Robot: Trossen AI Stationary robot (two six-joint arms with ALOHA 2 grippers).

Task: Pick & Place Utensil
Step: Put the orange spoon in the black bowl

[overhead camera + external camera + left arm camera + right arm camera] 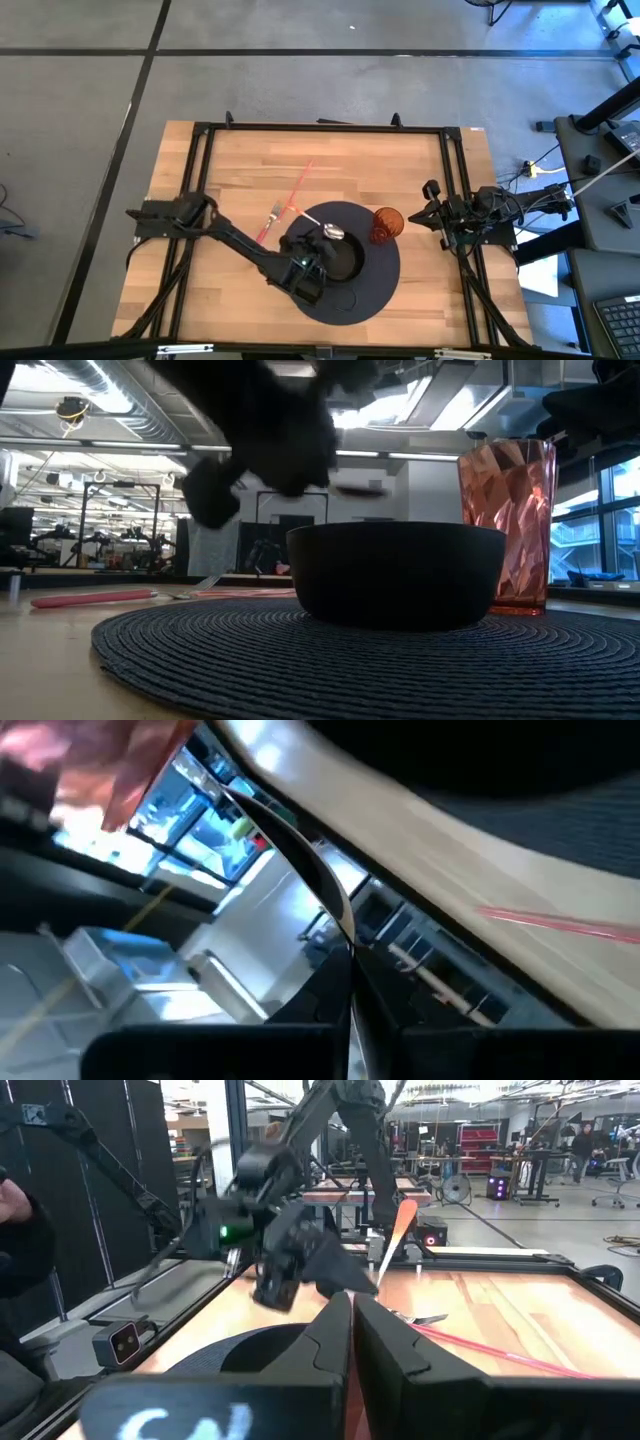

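Woven dark placemat [200, 650] in the foreground, with black bowl [397, 575] at its centre. Faceted orange-red glass [505, 525] upright on the mat, at 2 o'clock from the bowl and just beside it. Left gripper [345, 970] reaching over the mat from 9 o'clock, fingers clamped on the spoon [332, 232]. Spoon off the mat, metal head above the bowl's 11 o'clock rim, pink handle pointing to 10 o'clock. Pink-handled fork [268, 222] flat on the table [240, 160], at 10 o'clock from the bowl. Thin pink stick [300, 183] farther off at 11 o'clock. Right gripper [432, 213] waiting at the table's 3 o'clock edge, fingers together and empty.
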